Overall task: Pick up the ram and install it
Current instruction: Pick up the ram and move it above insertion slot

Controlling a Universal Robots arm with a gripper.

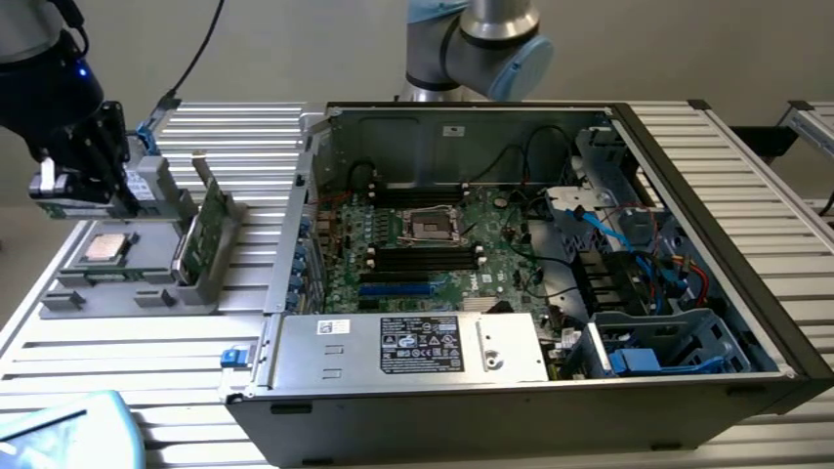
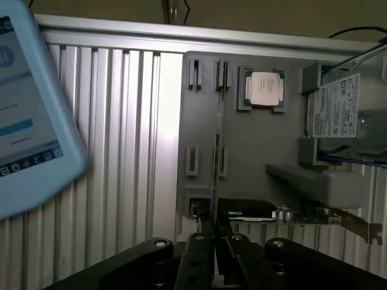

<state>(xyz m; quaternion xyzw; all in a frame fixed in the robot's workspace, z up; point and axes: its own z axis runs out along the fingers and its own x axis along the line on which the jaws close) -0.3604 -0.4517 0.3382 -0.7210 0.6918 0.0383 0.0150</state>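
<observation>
End effector [image 2: 213, 240] clenched on ram [image 2: 216, 151] (seen edge-on); gray tray [image 2: 254, 148] holds CPU [image 2: 264, 89], bracketed card [image 2: 302, 215].

matt black claw [image 2: 214, 229], grey matt plastic holder [image 2: 254, 145], ribbed metal table [image 1: 131, 362], bare-metal computer case [image 1: 391, 127]

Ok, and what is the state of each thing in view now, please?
ram: gripped, over the gray tray.
gripper: jaws shut on the ram.
computer case: open, side panel off.
processor: lying flat in the tray.
green card: standing upright in the tray.
tablet: screen lit.
</observation>
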